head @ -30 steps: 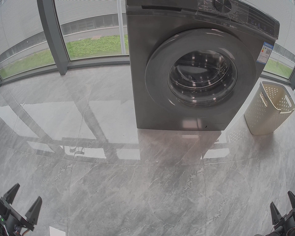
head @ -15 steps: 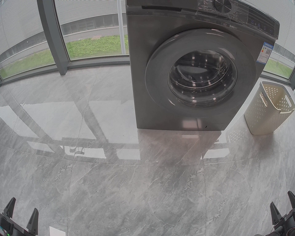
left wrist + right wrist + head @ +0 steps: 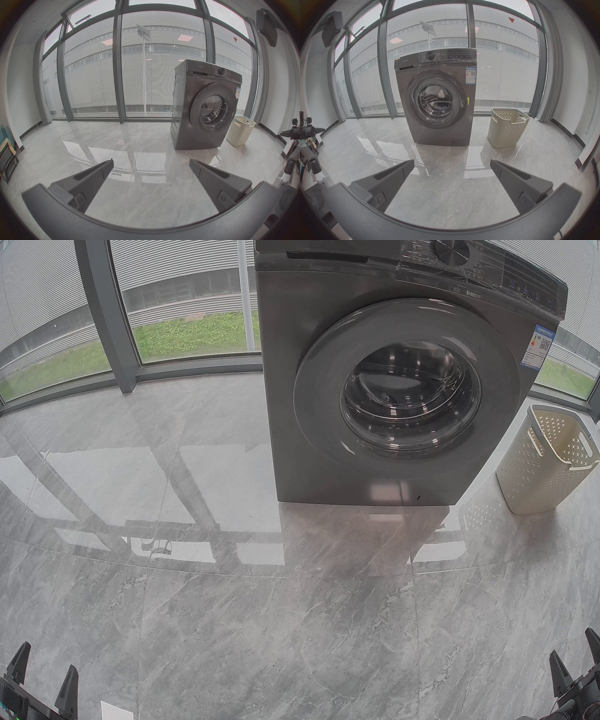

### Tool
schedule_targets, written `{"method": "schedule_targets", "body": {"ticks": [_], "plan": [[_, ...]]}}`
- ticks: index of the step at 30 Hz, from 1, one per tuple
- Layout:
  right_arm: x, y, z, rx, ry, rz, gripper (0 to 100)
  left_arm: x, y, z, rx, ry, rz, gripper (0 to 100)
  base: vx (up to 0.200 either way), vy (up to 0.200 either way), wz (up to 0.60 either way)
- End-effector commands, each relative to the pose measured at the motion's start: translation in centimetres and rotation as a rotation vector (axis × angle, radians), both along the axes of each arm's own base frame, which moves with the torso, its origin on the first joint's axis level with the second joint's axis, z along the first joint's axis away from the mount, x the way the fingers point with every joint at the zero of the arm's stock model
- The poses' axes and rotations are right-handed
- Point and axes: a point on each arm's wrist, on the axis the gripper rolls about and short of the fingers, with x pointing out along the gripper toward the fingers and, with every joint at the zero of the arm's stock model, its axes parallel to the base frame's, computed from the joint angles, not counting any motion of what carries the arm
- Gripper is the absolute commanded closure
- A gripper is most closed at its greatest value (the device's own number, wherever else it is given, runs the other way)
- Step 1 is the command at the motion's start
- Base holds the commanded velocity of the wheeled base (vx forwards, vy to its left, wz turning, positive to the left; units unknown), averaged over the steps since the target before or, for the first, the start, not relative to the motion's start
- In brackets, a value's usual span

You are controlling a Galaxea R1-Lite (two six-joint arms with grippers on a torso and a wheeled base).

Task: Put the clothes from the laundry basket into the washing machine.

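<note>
Grey polished floor (image 3: 250, 627) across the whole scene, with a glass wall (image 3: 187, 309) behind. Noted a hair's shift of the entire head view against 0.5 s ago; put down to the camera, not the things.

Grey washer (image 3: 400, 384) standing on the floor before the glass wall, ahead and slightly right. Round door shut, drum visible through its glass. Same spot as in both earlier frames.

Cream perforated basket (image 3: 540, 484) upright on the floor near the washer's right side, a gap between them. Unmoved. Cannot tell what lies inside it.

Left gripper (image 3: 49, 657) at the lower left edge of the head view, over bare floor, well apart from washer and basket. Sits lower in frame than 1.0 s ago and about level with 0.5 s ago. Fingers spread wide, nothing between them.

Right gripper (image 3: 572, 644) at the lower right edge, likewise over floor, on the basket's side but well apart from it. Position unchanged across all three head frames. Fingers parted wide, released, holding nothing.
</note>
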Motion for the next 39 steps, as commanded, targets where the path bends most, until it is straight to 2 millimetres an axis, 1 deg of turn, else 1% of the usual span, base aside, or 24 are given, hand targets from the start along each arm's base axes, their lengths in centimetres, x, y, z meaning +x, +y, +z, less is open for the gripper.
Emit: {"method": "schedule_targets", "body": {"ticks": [1, 15, 19, 22, 28, 29, 30, 31, 33, 34, 37, 38, 39], "plan": [[-0.1, 0.0, 0.0, 0.0, -0.016, 0.0, 0, 0.1, 0.0, -0.5, -0.002, 0.012, -0.003, 0, 0.0, -0.2, 0.0], [0.0, 0.0, -0.1, -0.006, -0.045, 0.001, 0, 0.1, 0.0, -0.5, 0.004, 0.011, 0.0, 0, 0.0, -0.2, 0.0], [0.0, 0.0, 0.0, 0.036, -0.05, -0.011, 0, 0.1, 0.0, -0.5, 0.0, 0.011, -0.001, 0, 0.0, -0.2, 0.0], [0.0, 0.0, 0.0, 0.038, -0.052, -0.019, 0, 0.1, 0.0, -0.5, 0.004, 0.009, -0.001, 0, 0.0, -0.2, 0.0], [0.0, 0.0, 0.0, 0.032, -0.055, -0.019, 0, 0.1, 0.0, -0.5, 0.001, 0.012, -0.001, 0, 0.0, 0.0, 0.0], [-0.2, 0.0, 0.9, 0.047, -0.101, -0.015, 0, 0.1, 0.0, -0.5, -0.003, 0.012, -0.001, 0, 0.0, 0.0, 0.0], [-0.6, 0.0, 2.3, 0.061, -0.165, -0.008, 0, 0.1, 0.0, -0.5, -0.007, 0.012, 0.0, 0, 0.0, 0.0, 0.0], [-1.3, 0.0, 4.4, 0.083, -0.24, 0.0, 0, 0.1, 0.0, -0.5, -0.016, 0.012, 0.003, 0, 0.0, 0.0, 0.0], [-1.9, 0.0, 7.4, 0.104, -0.282, 0.019, 0, 0.1, 0.0, -0.5, -0.034, 0.012, 0.0, 0, 0.0, 0.0, 0.0], [-1.4, 0.0, 7.9, 0.104, -0.23, 0.04, 0, 0.1, 0.0, -0.5, -0.037, 0.01, 0.0, 0, 0.0, 0.0, 0.0], [0.5, 0.2, 7.1, 0.124, -0.031, 0.113, 0, 0.1, 0.0, -0.5, -0.03, 0.01, 0.0, 0, 0.2, 0.0, 0.0], [0.7, 0.3, 6.9, 0.129, -0.011, 0.121, 0, 0.1, 0.0, -0.5, -0.03, 0.01, 0.0, 0, 0.2, 0.0, 0.0], [2.4, 0.3, 6.4, 0.145, 0.105, 0.151, 0, 0.1, 0.0, -0.5, -0.023, 0.01, -0.003, 0, 0.2, 0.0, 0.0]]}}
